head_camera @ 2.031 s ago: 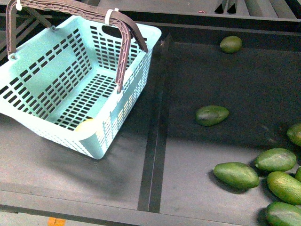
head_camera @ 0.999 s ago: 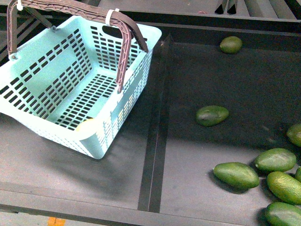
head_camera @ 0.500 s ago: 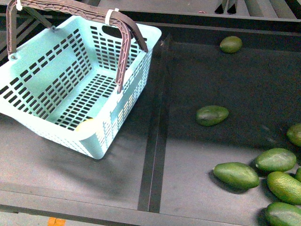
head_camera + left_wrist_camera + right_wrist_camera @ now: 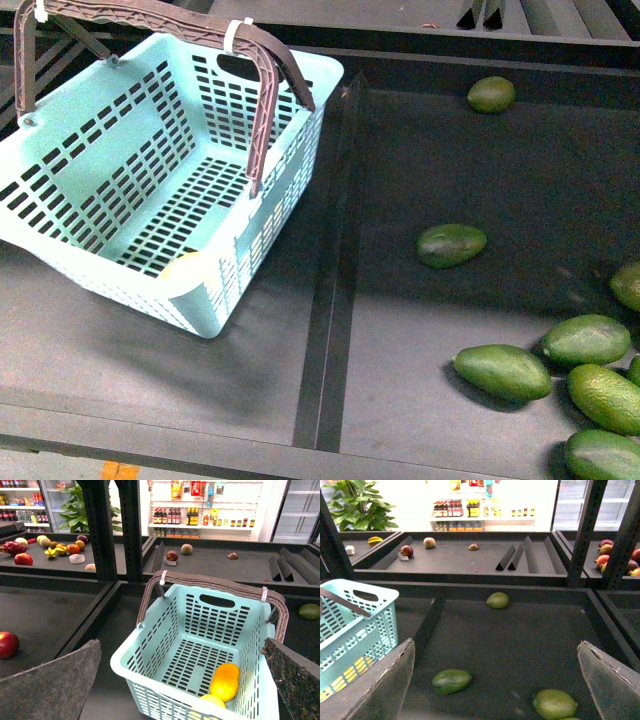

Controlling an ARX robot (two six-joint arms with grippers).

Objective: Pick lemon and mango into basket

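The turquoise basket with dark brown handles stands on the left shelf section. A yellow lemon shows through its near wall. In the left wrist view the basket holds an orange-yellow mango and the lemon side by side at its near corner. My left gripper is open and empty, above and in front of the basket. My right gripper is open and empty, over the right bin with green fruits. Neither arm shows in the front view.
Several green oval fruits lie in the right bin, most at its front right; one is at the back. A raised black divider separates the basket's section from the bin. Other fruit lies on shelves far left.
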